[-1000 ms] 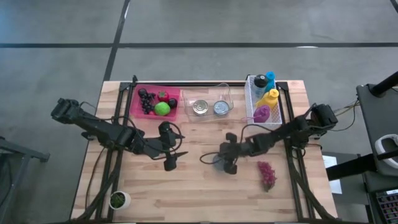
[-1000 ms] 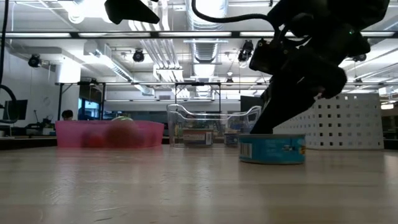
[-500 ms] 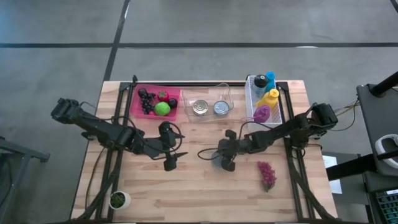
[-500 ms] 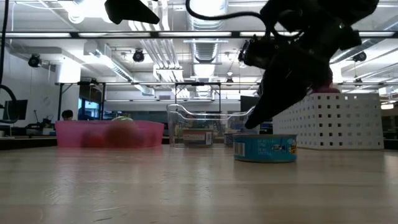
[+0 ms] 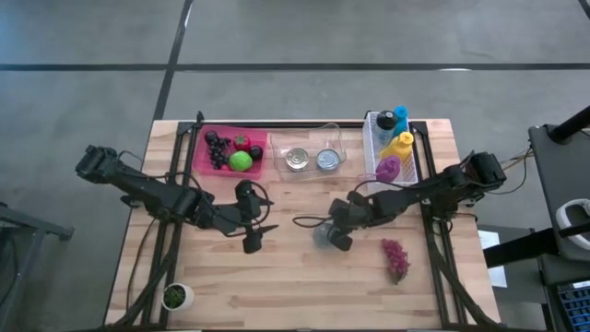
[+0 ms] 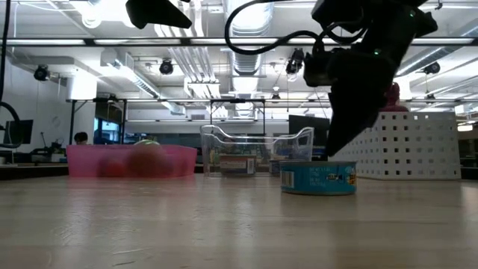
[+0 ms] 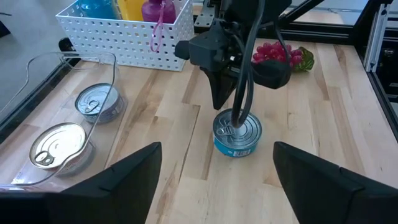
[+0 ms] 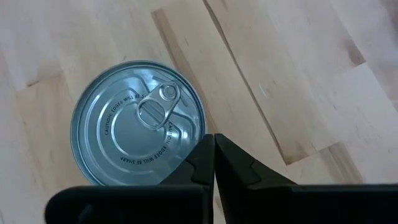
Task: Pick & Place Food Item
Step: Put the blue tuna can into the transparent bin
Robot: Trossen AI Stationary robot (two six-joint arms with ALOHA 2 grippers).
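From above, we find the can (image 5: 324, 236) mid-tabletop (image 5: 295, 286) under the right end effector (image 5: 339, 242). Its wrist view shows it closed, gripping nothing, so we judge the pick pending: it must open, straddle the can. The left end effector (image 5: 253, 238) waits open.

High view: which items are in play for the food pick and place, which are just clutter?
In play:
- tuna can, under the shut right hand
- clear bin holding two cans

Lying about:
- pink tray
- white basket
- grapes
- small pot

A can (image 5: 324, 236) stands mid-table, grapes (image 5: 395, 258) to its right.
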